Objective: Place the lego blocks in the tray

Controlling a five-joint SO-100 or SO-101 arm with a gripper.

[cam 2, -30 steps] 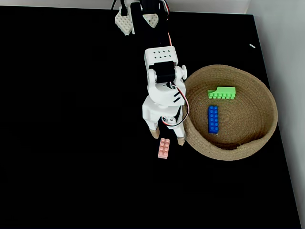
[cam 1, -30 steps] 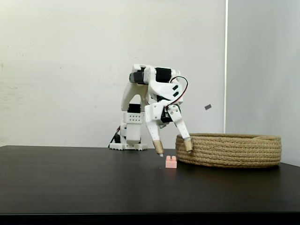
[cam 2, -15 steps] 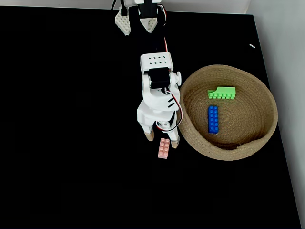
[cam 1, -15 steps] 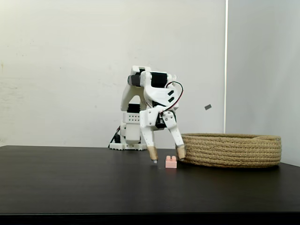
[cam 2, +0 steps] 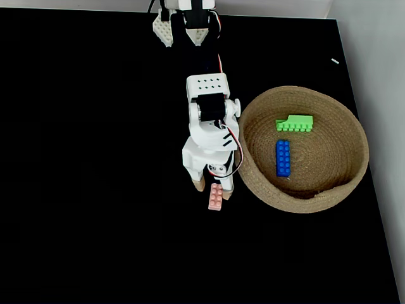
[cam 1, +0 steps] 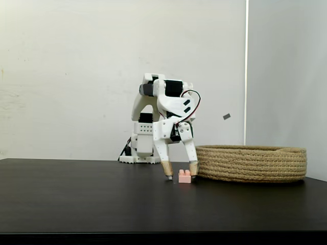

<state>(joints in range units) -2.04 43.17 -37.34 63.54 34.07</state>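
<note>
Black tabletop (cam 2: 95, 190) carries a white arm whose pincer (cam 1: 180, 176) stands with its fingers parted, straddling the pale pink lego block (cam 2: 216, 197) just left of the tan rope tray (cam 2: 354, 164), where the green (cam 2: 295, 123) and blue (cam 2: 283, 158) blocks lie.

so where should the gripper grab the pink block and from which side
Across its two long flat sides, coming straight down from above. The pink block lies flat on the table, long axis running away from the arm, and the open gripper already straddles its near end.
</note>
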